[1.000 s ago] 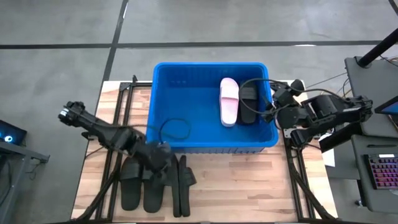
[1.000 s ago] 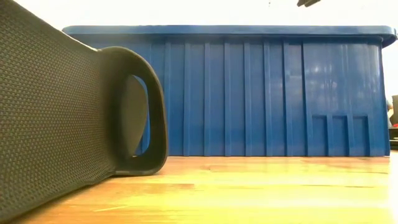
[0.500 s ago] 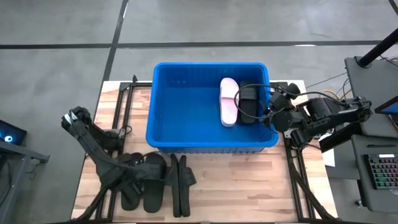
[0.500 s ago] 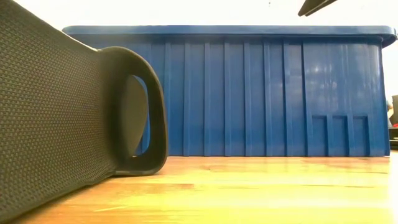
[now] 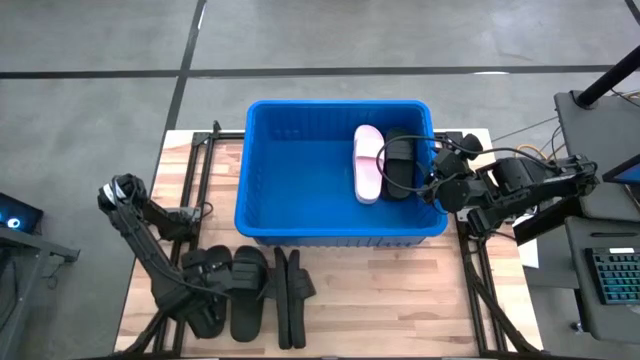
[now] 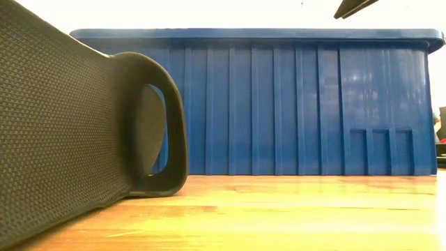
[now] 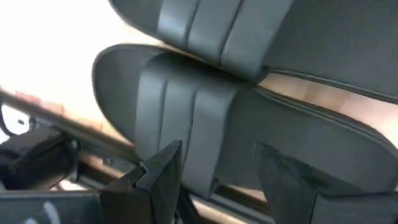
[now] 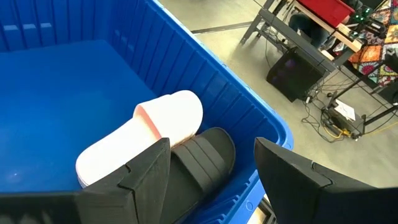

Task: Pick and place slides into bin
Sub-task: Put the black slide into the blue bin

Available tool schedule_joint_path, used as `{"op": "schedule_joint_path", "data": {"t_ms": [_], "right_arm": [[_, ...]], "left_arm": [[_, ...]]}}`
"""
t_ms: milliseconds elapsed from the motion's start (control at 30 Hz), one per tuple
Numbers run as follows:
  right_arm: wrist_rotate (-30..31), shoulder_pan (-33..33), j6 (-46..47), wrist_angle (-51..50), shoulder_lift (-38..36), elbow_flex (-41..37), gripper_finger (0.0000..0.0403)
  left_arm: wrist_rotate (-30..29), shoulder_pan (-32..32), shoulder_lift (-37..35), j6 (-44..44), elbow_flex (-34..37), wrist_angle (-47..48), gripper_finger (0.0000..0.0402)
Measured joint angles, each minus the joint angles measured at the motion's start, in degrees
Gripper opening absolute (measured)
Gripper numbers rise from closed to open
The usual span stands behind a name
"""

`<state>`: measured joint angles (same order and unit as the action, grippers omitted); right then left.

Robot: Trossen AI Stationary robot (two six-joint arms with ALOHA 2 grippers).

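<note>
The blue bin [image 5: 300, 170] stands at the table's far middle. A pale pink slide [image 5: 368, 163] and a black slide [image 5: 400, 165] lie side by side on its floor at the right; both show in the right wrist view [image 8: 149, 137] [image 8: 199, 162]. Several black slides lie on the table in front of the bin: two flat [image 5: 248, 295] and two on edge [image 5: 290, 300]. My left gripper [image 7: 217, 186] is open, just above the leftmost black slide [image 7: 205, 124] by its strap. My right gripper [image 8: 211, 186] is open and empty over the bin's right rim [image 8: 249, 118].
In the low view a black slide on its edge [image 6: 70, 125] fills the left, with the bin's near wall [image 6: 279, 104] behind it. Bare wood [image 5: 400, 300] lies in front of the bin at the right. A desk with a keyboard [image 5: 610, 280] stands off the table's right.
My left gripper has swung from the bin's near wall toward the table's near-left corner and come down over the leftmost black slide. My right gripper has stayed about where it was. The slides have kept their places.
</note>
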<state>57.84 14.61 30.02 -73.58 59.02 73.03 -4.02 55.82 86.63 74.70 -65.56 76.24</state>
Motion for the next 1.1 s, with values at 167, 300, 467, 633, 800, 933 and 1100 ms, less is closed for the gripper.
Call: {"op": "schedule_joint_path", "data": {"t_ms": [167, 300, 467, 633, 800, 933, 1100], "right_arm": [[0.0, 0.0, 0.0, 0.0, 0.0, 0.0, 0.0224], [0.0, 0.0, 0.0, 0.02, 0.0, 0.0, 0.0224], [0.0, 0.0, 0.02, 0.13, 0.0, 0.0, 0.0224], [0.02, 0.0, 0.02, 0.3, 0.04, 0.0, 0.0224], [0.05, 0.0, 0.03, 0.64, 0.04, 0.0, 0.0224], [0.05, 0.0, 0.04, 0.93, 0.04, 0.0, 0.0224], [0.07, -0.01, 0.07, 1.18, 0.04, -0.03, 0.0224]], "left_arm": [[-2.79, 2.13, -0.03, 0.04, 3.08, -2.82, 0.0184], [-2.93, 2.81, 0.22, 0.04, 5.48, -3.24, 0.0184], [-2.92, 2.9, 0.11, -0.04, 8.51, -6.43, 0.0184], [-2.96, 2.9, 1.0, 0.0, 9.76, -7.86, 0.0184], [-3.16, 2.9, 3.2, 0.0, 12.65, -7.89, 0.0184], [-3.35, 2.79, 5.16, 0.02, 13.2, -7.81, 0.0184], [-3.14, 2.79, 6.27, -0.02, 12.81, -7.79, 0.0163]]}}
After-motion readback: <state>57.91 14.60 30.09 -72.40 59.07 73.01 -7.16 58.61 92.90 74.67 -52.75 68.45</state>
